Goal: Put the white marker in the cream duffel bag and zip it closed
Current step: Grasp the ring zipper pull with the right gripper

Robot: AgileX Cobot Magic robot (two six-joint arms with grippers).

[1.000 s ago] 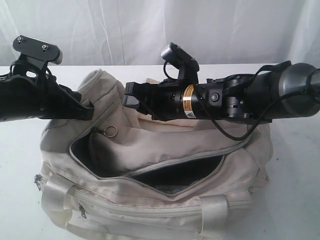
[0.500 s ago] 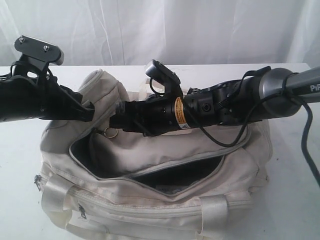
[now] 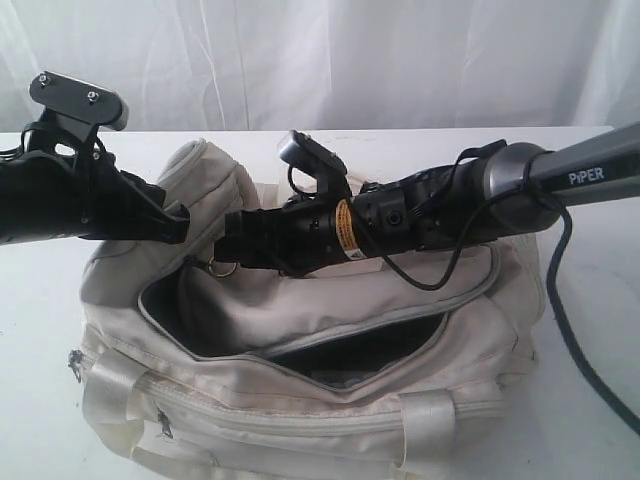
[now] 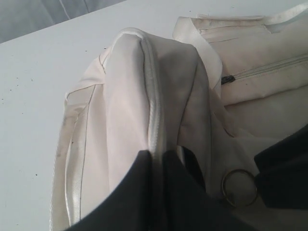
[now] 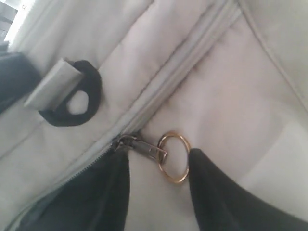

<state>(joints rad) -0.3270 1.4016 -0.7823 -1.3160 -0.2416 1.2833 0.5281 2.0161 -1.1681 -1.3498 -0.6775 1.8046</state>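
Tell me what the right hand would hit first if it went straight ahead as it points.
Probably the zipper's metal ring, lying between the right hand's open fingers, against the bag's fabric; depth is unclear.

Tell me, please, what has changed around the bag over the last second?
The right gripper moved along the bag toward the left gripper, reaching the ring pull, which now sits between its open jaws, not gripped. The left gripper stayed shut on the bag's end, and the bag stayed unzipped.
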